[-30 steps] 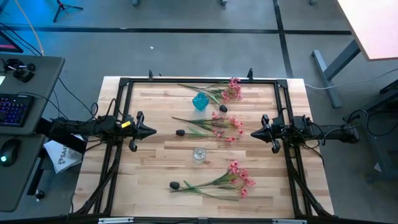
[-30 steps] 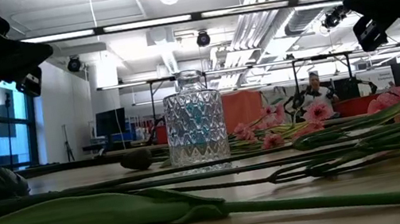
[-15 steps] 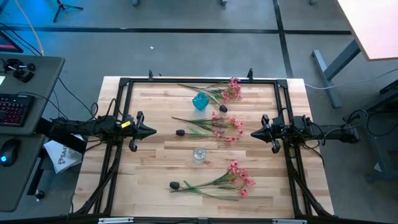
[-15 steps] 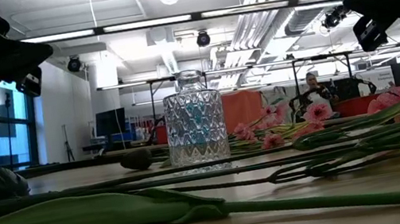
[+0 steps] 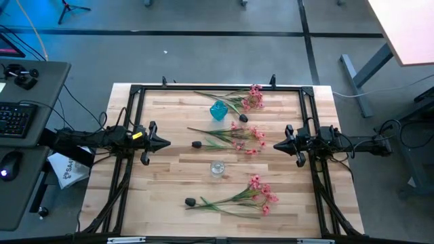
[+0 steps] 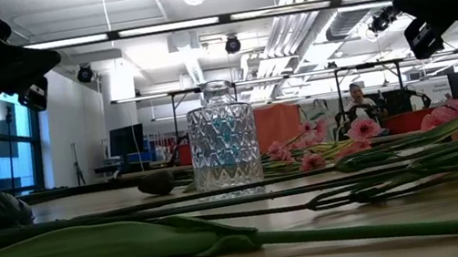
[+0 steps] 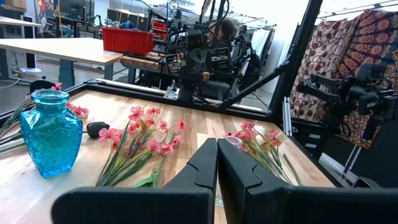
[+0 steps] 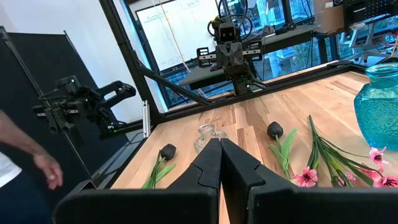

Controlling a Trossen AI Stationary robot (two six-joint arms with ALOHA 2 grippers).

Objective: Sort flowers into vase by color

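Note:
Three sprays of pink blossoms lie flat on the wooden table: a far one (image 5: 248, 99), a middle one (image 5: 242, 137) and a near one (image 5: 255, 193). Three black buds lie by them (image 5: 243, 118) (image 5: 196, 144) (image 5: 190, 201). A blue glass vase (image 5: 218, 110) stands at the far middle, and a clear cut-glass vase (image 5: 217, 168) stands at the centre. My left gripper (image 5: 167, 143) hovers shut and empty at the table's left side. My right gripper (image 5: 274, 145) hovers shut and empty at the right side. Both point toward the centre.
A black metal frame (image 5: 217, 88) runs round the table top. A desk with a keyboard (image 5: 13, 118) stands off the table's left. A person's hand (image 8: 48, 169) shows beyond the table in the right wrist view. Bare wood lies between each gripper and the flowers.

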